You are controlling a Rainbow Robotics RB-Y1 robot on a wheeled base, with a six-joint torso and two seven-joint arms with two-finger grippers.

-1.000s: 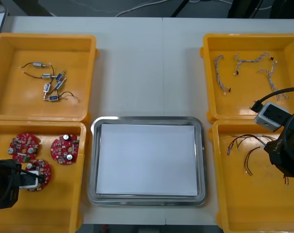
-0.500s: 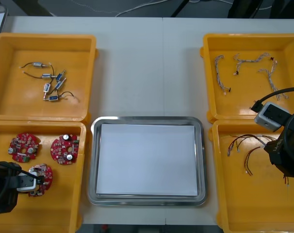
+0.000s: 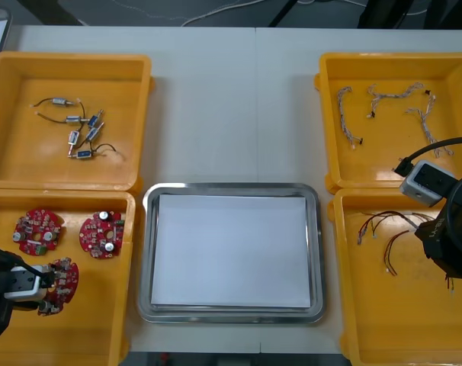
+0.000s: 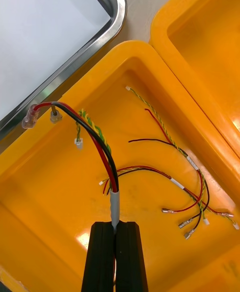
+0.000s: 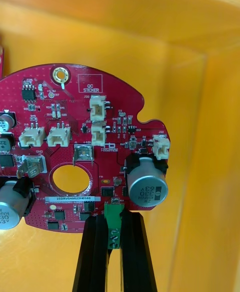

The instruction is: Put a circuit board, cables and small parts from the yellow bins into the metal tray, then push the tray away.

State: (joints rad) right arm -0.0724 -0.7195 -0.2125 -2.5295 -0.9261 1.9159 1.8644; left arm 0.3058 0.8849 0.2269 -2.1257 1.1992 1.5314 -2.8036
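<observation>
While the pick-up step is in hand, the left gripper clamps its fingers on the edge connector of a red circuit board in the yellow bin at the worktop's near left corner. The right gripper pinches a red-black-yellow cable above the near-right bin. Next, each load should travel inward to the metal tray.

tray unobstructed, yellow bins seemingly touching it

The metal tray is seen polished and shiny at the rim, matt white inside. The yellow bins are moulded in smooth, glossy plastic; the tabletop is finished matt.
</observation>
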